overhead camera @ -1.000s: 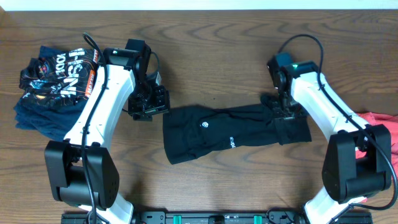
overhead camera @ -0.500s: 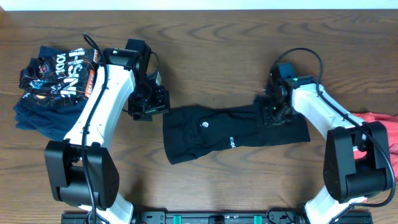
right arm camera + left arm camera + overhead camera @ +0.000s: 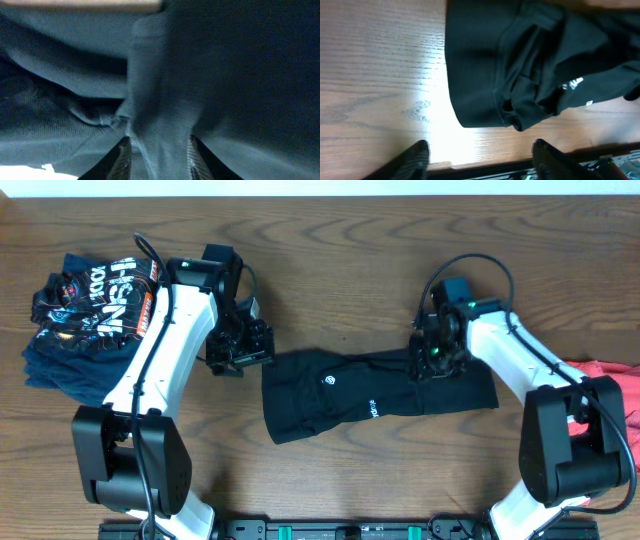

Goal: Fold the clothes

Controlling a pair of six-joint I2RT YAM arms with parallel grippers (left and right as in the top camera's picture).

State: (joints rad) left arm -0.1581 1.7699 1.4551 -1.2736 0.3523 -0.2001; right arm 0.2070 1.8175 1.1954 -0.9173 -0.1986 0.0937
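A black pair of shorts [image 3: 350,392] with a small white logo lies across the middle of the table. It also shows in the left wrist view [image 3: 530,65]. My right gripper [image 3: 432,356] is pressed down on its right part, and in the right wrist view its fingers [image 3: 157,155] are opening around a ridge of the black fabric [image 3: 160,100]. My left gripper [image 3: 236,350] hovers just off the shorts' left edge, with its fingers [image 3: 482,155] spread wide and empty above bare wood.
A pile of folded dark clothes [image 3: 85,315] with white and orange print sits at the far left. A red garment [image 3: 612,375] pokes in at the right edge. The table's front edge [image 3: 485,162] lies well away from my left fingers.
My right gripper has moved leftward along the shorts. The left arm has stayed put.
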